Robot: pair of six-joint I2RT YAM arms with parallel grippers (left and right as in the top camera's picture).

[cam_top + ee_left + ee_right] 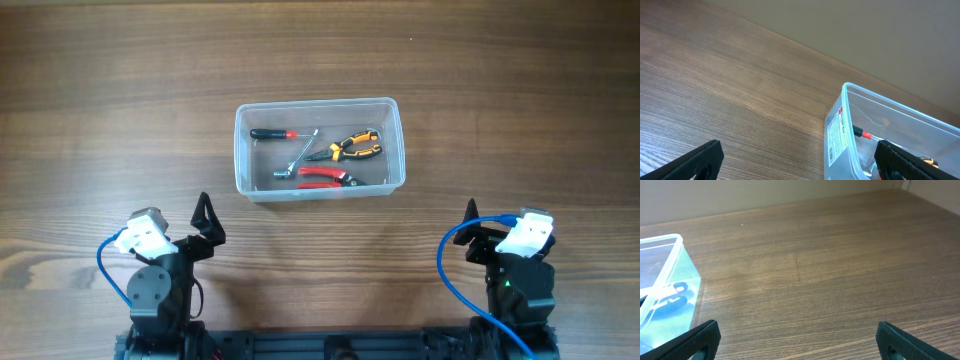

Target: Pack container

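Container [318,193]: clear rectangular bin, upright, open top. It sits about midway between the left and right edges of the worktop [100,80], long side parallel to the near edge.

Inside, all lying flat on the bin floor:
- screwdriver [270,133], black handle with red collar, at the far-left corner of the bin
- bent silver wrench [297,160], slanting across the middle
- orange-and-black pliers [352,147], on the right side toward the far wall
- red-handled pliers [322,177], along the near wall

White label [837,137] on the bin's left short wall, seen from the left wrist; the print is too small to read. The screwdriver's red collar shows over that wall's rim. From the right wrist only one corner of the bin is in frame, and its contents are a dark blur.

Left claw [208,222]: near the near edge, left of the bin and well apart from it. Fingers spread wide, nothing between them.

Right claw [470,215]: near the near edge, right of the bin and well apart from it. Fingers likewise spread wide, with bare worktop between them.

A blue cable [105,262] loops beside each claw's wrist.
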